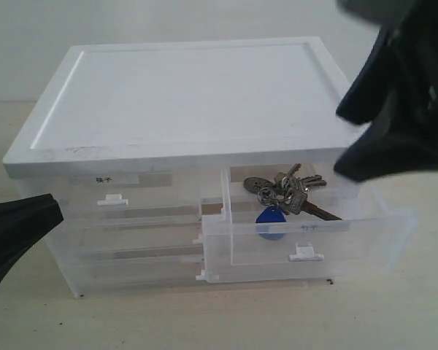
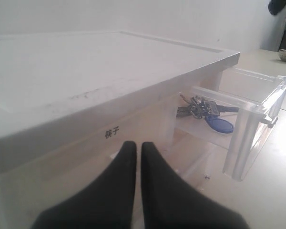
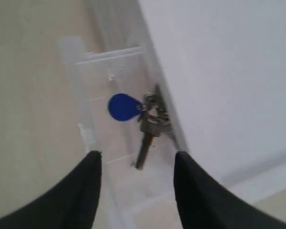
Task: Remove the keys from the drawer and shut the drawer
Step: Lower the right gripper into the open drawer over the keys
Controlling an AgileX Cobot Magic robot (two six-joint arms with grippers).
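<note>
The small bunch of silver-grey metal keys [image 1: 285, 191] on a ring, with a blue oval plastic tag [image 1: 270, 221], is seen lying inside the half-width clear plastic drawer [image 1: 350, 240], which is pulled out from the top right of the white-topped clear plastic box of drawers [image 1: 182, 95]. The bunch is found near the back of the drawer, close to the edge of the white top, with the blue tag turned toward the drawer's front wall. The black right gripper [image 3: 136, 155] is held over the open drawer with its two fingers spread wide apart, and nothing is gripped between them; the keys are seen below, in the gap. The black left gripper [image 2: 135, 144] is seen low in front of the left side of the box, with its fingers pressed together and nothing caught in them. The keys are judged to be light, hard and a bit slippery, and they hang loose on the ring, so they can be expected to swing when lifted. A good hold can be had where the keys are piled thickest by the ring, since one flat key or the smooth tag could be lost from the fingers. The drawer is judged to be light and thin, so it should be pushed softly on its front wall near the small white tab [image 1: 306, 254], or the whole box may be slid along the pale table [image 1: 394, 313]
</note>
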